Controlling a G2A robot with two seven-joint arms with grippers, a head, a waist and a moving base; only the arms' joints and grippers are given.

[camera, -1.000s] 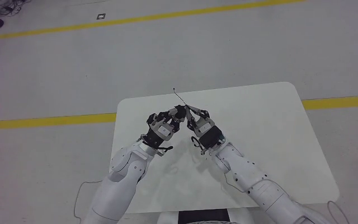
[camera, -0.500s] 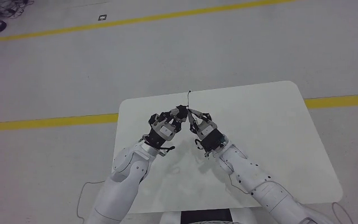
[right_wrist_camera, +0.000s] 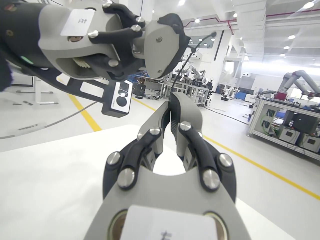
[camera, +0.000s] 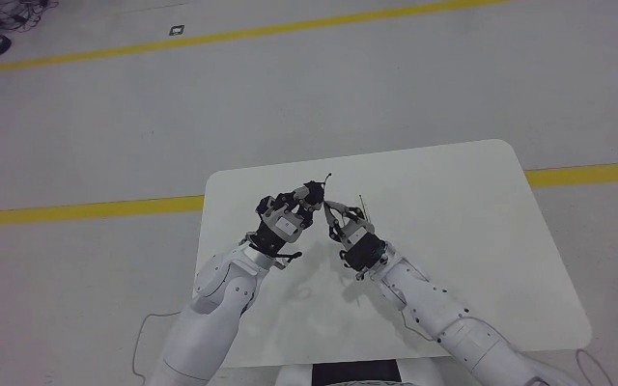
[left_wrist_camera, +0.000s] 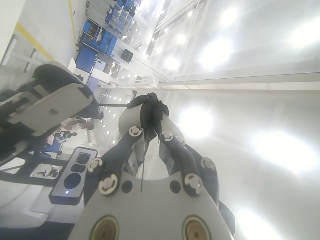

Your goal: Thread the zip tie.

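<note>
The zip tie (camera: 327, 179) is a thin black strap held in the air between both grippers, above the middle of the white table (camera: 463, 222). My left gripper (camera: 314, 190) is shut on it; in the left wrist view the strap (left_wrist_camera: 147, 137) runs back between the shut fingers (left_wrist_camera: 135, 116). My right gripper (camera: 331, 206) sits just beside the left one, tips nearly touching. It is shut on the strap (right_wrist_camera: 190, 52), which arcs up from the right gripper (right_wrist_camera: 170, 98) past the left gripper (right_wrist_camera: 183, 43) to a small free end.
The white table has bare surface on every side of the grippers, most of it to the right. Grey floor with yellow lines (camera: 97, 207) lies beyond the table's far and left edges. Benches and racks (right_wrist_camera: 282, 123) stand far off.
The free end of the zip tie beyond the grippers has swung right and grown much shorter. My right gripper has drawn back slightly toward the near side. The left gripper has hardly moved.
</note>
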